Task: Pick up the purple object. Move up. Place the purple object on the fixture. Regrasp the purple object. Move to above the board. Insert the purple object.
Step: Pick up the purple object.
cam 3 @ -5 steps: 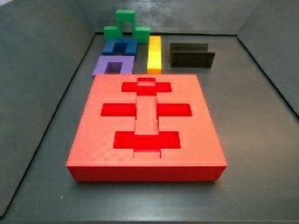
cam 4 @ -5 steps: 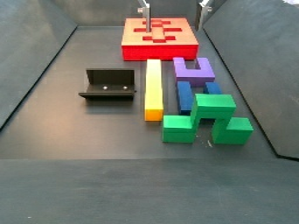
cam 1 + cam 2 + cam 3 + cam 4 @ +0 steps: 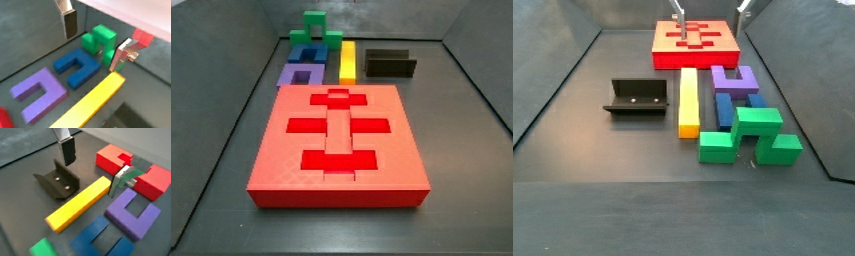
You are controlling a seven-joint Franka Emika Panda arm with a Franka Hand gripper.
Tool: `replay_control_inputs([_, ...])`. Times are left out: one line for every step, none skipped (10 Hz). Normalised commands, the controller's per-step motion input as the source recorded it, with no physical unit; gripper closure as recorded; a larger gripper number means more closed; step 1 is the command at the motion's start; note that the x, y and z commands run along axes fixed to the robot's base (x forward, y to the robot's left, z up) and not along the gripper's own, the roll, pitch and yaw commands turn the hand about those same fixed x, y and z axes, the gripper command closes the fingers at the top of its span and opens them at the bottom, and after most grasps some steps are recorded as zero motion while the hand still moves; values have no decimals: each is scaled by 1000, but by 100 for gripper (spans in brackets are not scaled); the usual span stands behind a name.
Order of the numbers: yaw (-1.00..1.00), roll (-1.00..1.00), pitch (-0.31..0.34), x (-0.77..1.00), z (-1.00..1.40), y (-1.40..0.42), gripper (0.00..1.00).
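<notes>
The purple object (image 3: 735, 78) is a U-shaped block lying flat on the floor beside the red board (image 3: 660, 44), between it and the blue block. It also shows in a side view (image 3: 301, 73) and in both wrist views (image 3: 39, 92) (image 3: 133, 213). The fixture (image 3: 636, 97) is a small black holder on the far side of the yellow bar from it (image 3: 389, 63) (image 3: 57, 180). My gripper (image 3: 711, 8) hangs high above the loose blocks, open and empty (image 3: 95, 40) (image 3: 94, 165). Only its fingertips (image 3: 679, 9) show in that side view.
A long yellow bar (image 3: 688, 100) lies between the fixture and the purple object. A blue arch block (image 3: 738, 103) and a green block (image 3: 751, 135) lie in line beyond the purple object. Dark walls (image 3: 560, 80) slope up round the floor.
</notes>
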Motion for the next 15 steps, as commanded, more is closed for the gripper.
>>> replay_control_inputs([171, -36, -26, 0, -434, -929, 0])
replay_control_inputs([146, -41, -17, 0, -460, -937, 0])
replay_control_inputs([69, -97, -29, 0, -511, -891, 0])
replay_control_inputs([77, -107, -43, 0, -503, -874, 0])
replay_control_inputs([83, -127, -66, 0, -480, -837, 0])
replay_control_inputs([9, -173, -179, -117, -534, -726, 0])
replay_control_inputs([0, -184, -190, -134, -486, -543, 0])
replay_control_inputs([0, -180, -194, -160, -491, -466, 0])
replay_control_inputs([0, -89, -116, -226, -354, -34, 0])
replay_control_inputs([0, 0, -50, -129, -249, 0, 0])
replay_control_inputs([0, 0, -27, -77, -289, -9, 0])
replay_control_inputs([-80, 23, -60, -14, -477, -86, 0])
replay_control_inputs([-254, 127, -36, 0, -537, -134, 0])
replay_control_inputs([-303, 163, 0, -34, -446, -86, 0])
replay_control_inputs([-257, 189, 0, -31, -237, -37, 0])
